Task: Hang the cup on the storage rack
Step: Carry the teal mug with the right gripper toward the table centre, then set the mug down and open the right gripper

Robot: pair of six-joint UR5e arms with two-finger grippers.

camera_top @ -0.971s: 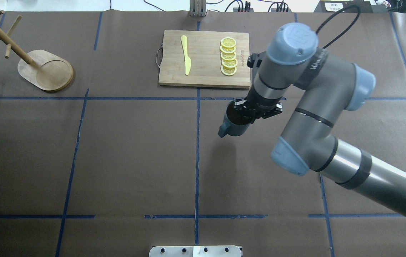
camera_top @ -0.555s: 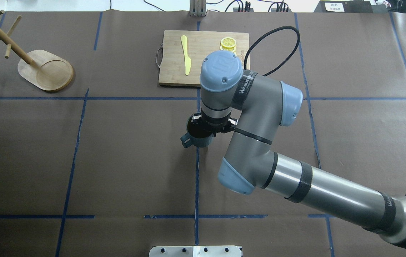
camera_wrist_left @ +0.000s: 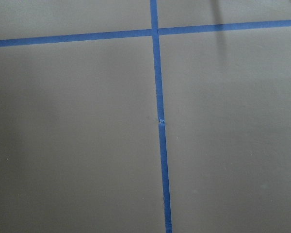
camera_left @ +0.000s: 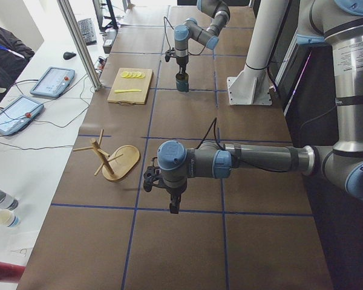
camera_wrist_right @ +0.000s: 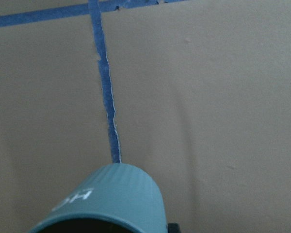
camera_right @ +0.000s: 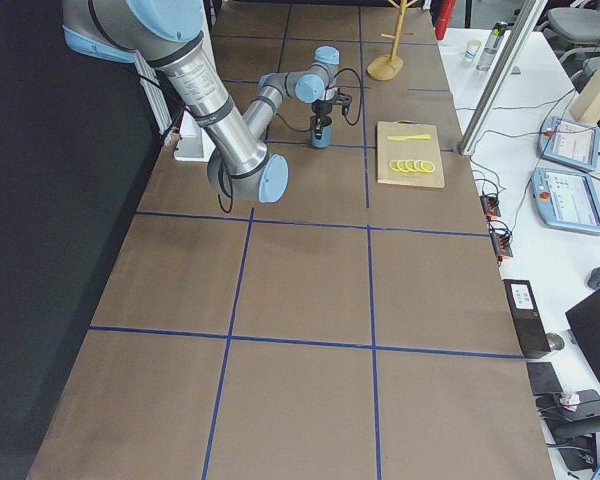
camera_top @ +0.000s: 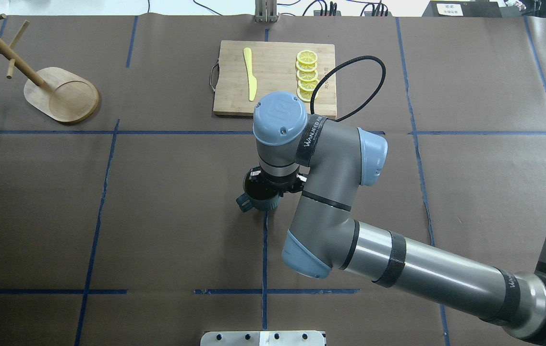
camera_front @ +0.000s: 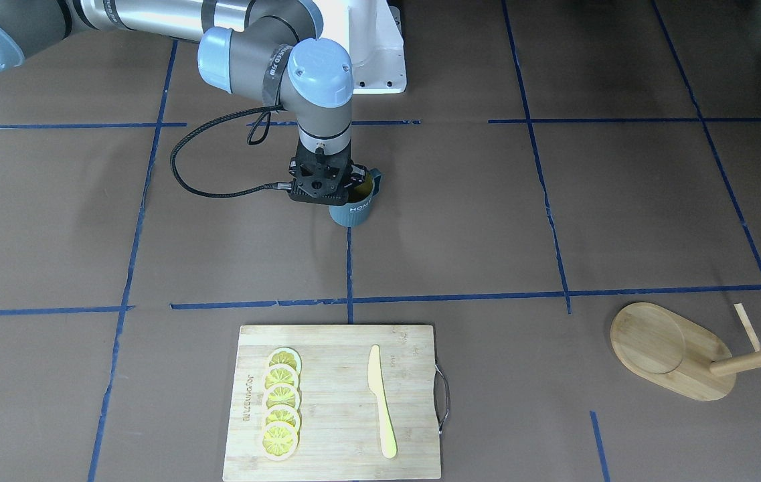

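The dark teal ribbed cup hangs upright from my right gripper, which is shut on its rim, over the centre tape line. The cup's handle points to the overhead view's lower left. The cup also shows in the front view and the right wrist view, with white lettering on its side. The bamboo storage rack stands at the far left with bare pegs, well away from the cup. It also shows in the front view. My left gripper shows only in the exterior left view; I cannot tell its state.
A bamboo cutting board lies at the back centre with a yellow knife and several lemon slices. The right arm's black cable loops over the board's right end. Blue tape lines cross the brown table cover.
My right arm has carried the cup to the left and toward the robot, from beside the cutting board's front right corner to the centre tape line.
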